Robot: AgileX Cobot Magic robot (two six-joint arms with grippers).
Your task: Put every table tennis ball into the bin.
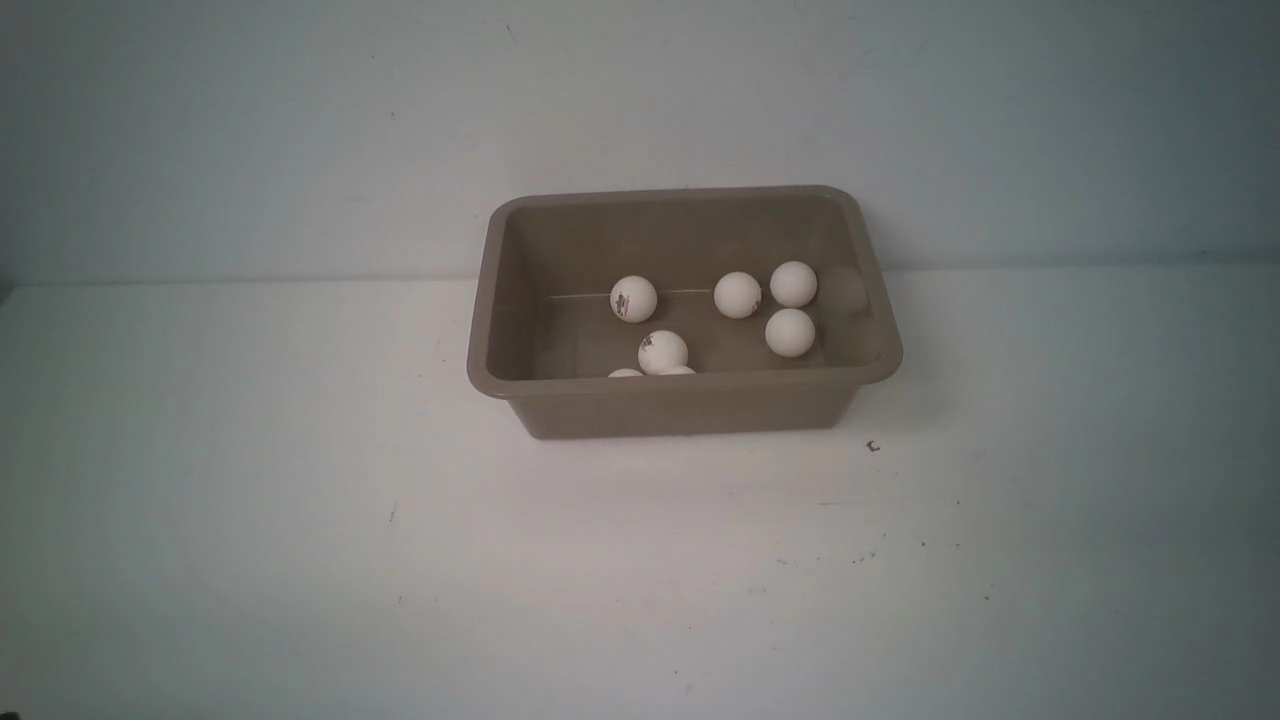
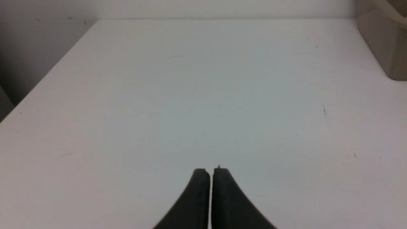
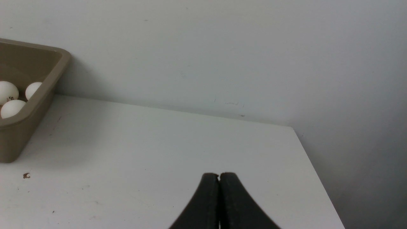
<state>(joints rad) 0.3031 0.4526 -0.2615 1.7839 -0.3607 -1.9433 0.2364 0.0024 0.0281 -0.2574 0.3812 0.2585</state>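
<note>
Left claw (image 2: 211, 171) pressed together, pinching nothing, low over bare surface (image 2: 190, 95); bin (image 2: 386, 44) off to its right and farther away. Right claw (image 3: 219, 176) likewise pressed together and holding nothing, bin to its left and farther. Neither clearly nearer. Bin (image 1: 684, 385) at back of surface against wall, long axis left to right. Balls (image 1: 738, 295) all inside: five in full view, two more peeking above near rim. None seen outside, so task judged about finished. Dark logo smudges on two balls, unreadable.
</note>
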